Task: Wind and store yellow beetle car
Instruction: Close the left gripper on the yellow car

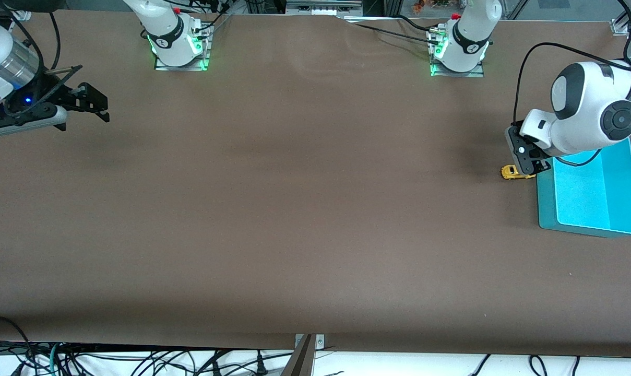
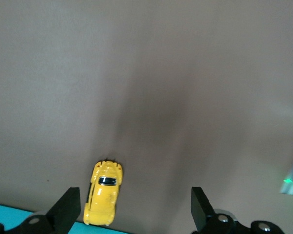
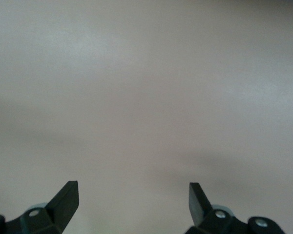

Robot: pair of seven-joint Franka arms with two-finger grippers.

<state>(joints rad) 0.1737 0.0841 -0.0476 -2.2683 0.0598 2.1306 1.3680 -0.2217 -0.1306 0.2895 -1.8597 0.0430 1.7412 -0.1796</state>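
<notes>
Brown matte surface [image 1: 294, 209] is seen spanning the whole front view, with cables hanging along its near edge. One tiny bright-yellow beetle-shaped toy car with dark windows [image 1: 510, 172] is counted, resting on the surface just beside the outer wall of one shallow cyan plastic bin [image 1: 620, 183] at the left arm's end; whether car and bin touch cannot be told. Two arms are counted, each with one tool. The left tool [image 1: 528, 159], black and two-fingered, is moving well above the car and the bin's edge, fingers spread wide and nothing gripped. In the left wrist view the car [image 2: 103, 192] is found off-centre in the gap, close beside one fingertip [image 2: 68, 204] and well apart from the other, so a sideways shift is judged necessary before any closing. The car's long axis is seen running roughly crosswise to the line between the two fingertips, so the fingers would be expected to close on its flanks. The right tool [image 1: 88, 102] is parked over bare surface at the right arm's end, fingers spread wide, empty and waiting; the left arm is plainly the nearer. Winding is judged not yet begun.
</notes>
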